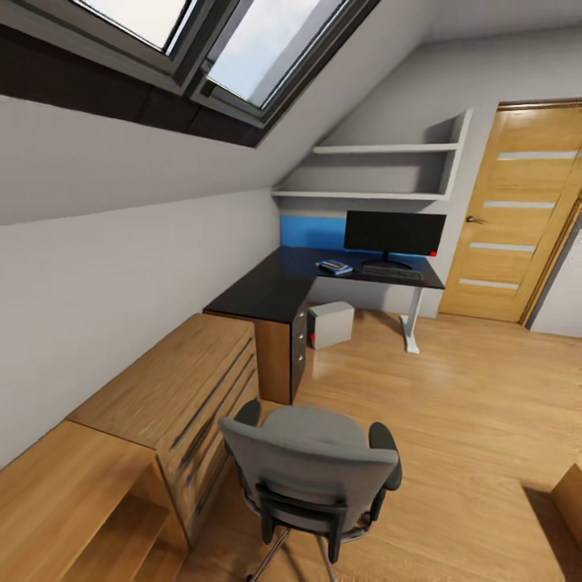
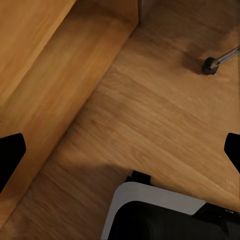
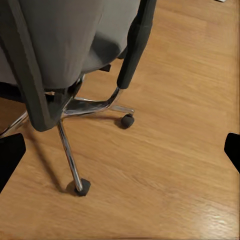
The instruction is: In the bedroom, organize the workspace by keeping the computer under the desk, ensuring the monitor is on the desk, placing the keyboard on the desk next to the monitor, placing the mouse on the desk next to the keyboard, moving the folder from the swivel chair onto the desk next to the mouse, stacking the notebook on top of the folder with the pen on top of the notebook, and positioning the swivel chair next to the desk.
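Status, judged from the head view:

- Monitor: on the desk, upright at the far end near the wall. Done.
- Keyboard: flat on the desk, just in front of the monitor. Appears done.
- Computer: pale grey box on the floor beneath the desk. Done.
- Small blue-and-white flat item: on the desk just beside the keyboard; too small to identify as folder or notebook.
- Mouse and pen: too small to make out.
- Swivel chair: grey back toward the camera, well apart from the desk, beside the low wooden cabinets. Left to do: repositioning next to the desk.

Chair detail in the right wrist view: chrome legs, black casters, black armrest.

Left pincer: apart, holding nothing, above bare floor. Right pincer: apart, holding nothing, near the chair base.
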